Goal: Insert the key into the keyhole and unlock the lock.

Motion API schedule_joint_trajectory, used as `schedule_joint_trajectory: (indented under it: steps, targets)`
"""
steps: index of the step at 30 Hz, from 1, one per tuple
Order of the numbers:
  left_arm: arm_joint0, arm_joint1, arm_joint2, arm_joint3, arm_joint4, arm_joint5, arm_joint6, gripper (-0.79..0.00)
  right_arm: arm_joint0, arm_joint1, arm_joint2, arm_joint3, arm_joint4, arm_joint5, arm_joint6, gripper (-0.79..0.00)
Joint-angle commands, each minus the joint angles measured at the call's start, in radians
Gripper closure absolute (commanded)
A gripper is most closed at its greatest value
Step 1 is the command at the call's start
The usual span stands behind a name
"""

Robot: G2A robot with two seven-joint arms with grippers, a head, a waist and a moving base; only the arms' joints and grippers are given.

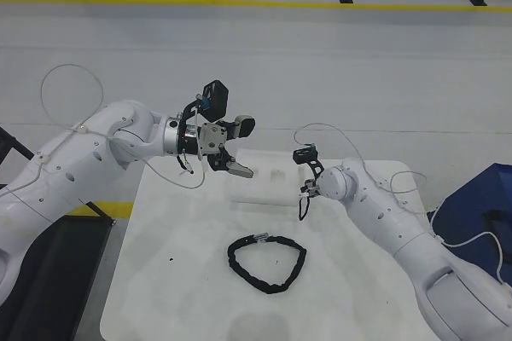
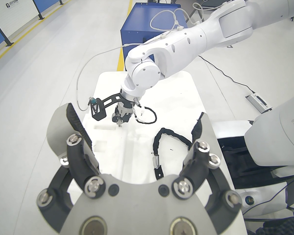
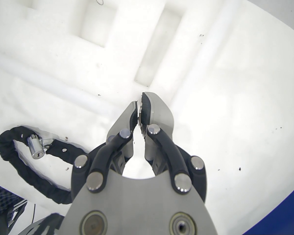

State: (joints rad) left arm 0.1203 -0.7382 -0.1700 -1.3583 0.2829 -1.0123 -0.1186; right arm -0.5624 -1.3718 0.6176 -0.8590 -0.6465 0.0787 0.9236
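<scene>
While right gripper point(image 3: 139, 108) pinches key point(image 3: 139, 115), lock point(image 3: 35, 146) lies mid-table point(image 1: 171, 290).

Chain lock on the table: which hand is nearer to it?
Right. The right hand, shut on the key, is just beyond the chain lock; the open left hand is farther off, above an edge of the foam tray.
</scene>
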Motion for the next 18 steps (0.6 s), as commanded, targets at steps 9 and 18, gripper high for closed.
schedule_joint_trajectory:
  steps: [9, 18]
  targets:
    - [0.000, 0.000, 0.000, 0.000, 0.000, 0.000, 0.000, -0.785, -0.076, 0.072, 0.149, -0.210, 0.018, -0.035, 0.125, 0.000]
    - [0.000, 0.000, 0.000, 0.000, 0.000, 0.000, 0.000, -0.785, -0.213, 0.157, 0.380, -0.448, 0.120, -0.195, 0.251, 0.000]
